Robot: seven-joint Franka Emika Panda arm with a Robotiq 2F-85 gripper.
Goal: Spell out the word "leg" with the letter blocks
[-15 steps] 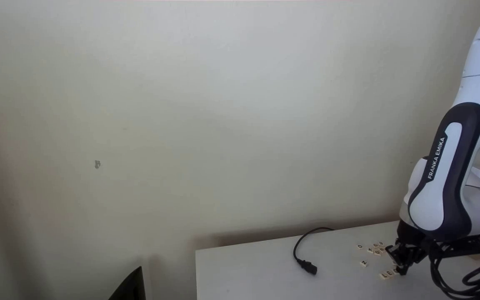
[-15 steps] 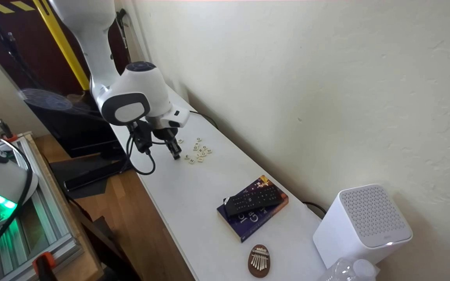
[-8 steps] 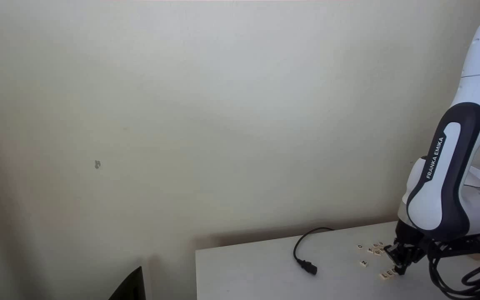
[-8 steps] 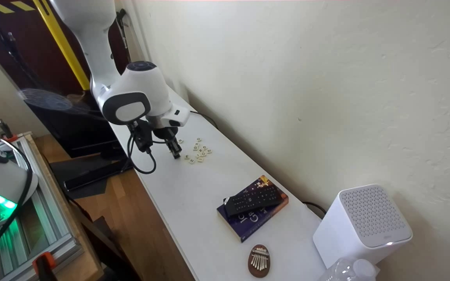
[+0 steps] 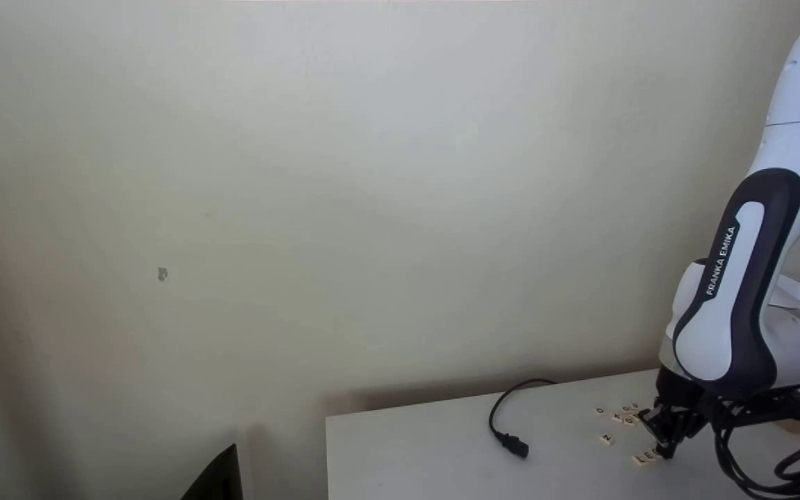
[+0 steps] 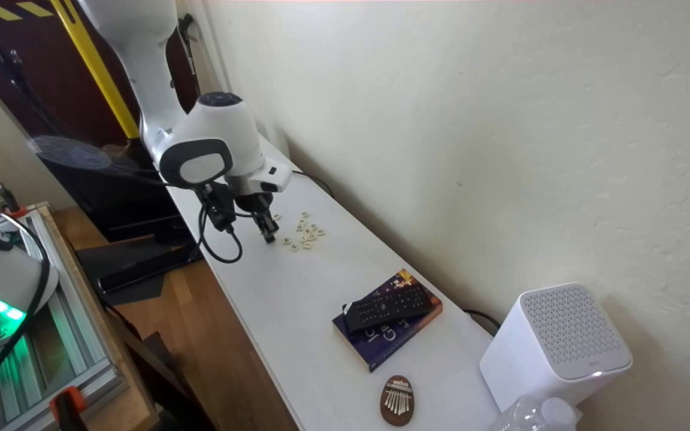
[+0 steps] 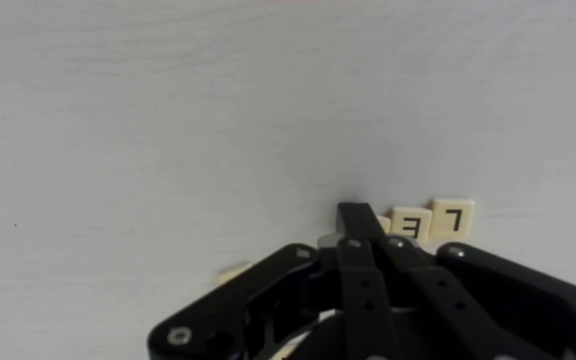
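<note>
Wrist view: our end effector [image 7: 361, 215] is clenched, fingers [image 7: 358, 220] tight together, tips low at the tabletop [image 7: 168, 130]. Just beside, we see 3 letter blocks [image 7: 411, 216] in a row: a part-hidden one (letter we can't read), then E [image 7: 410, 222] & L [image 7: 452, 218]. In both exterior views, other blocks [image 6: 312, 237] lie scattered nearby. Farther, in an exterior view: book [image 6: 390, 344] w/ remote [image 6: 390, 308] on top, & thumb piano [image 6: 398, 402].
</note>
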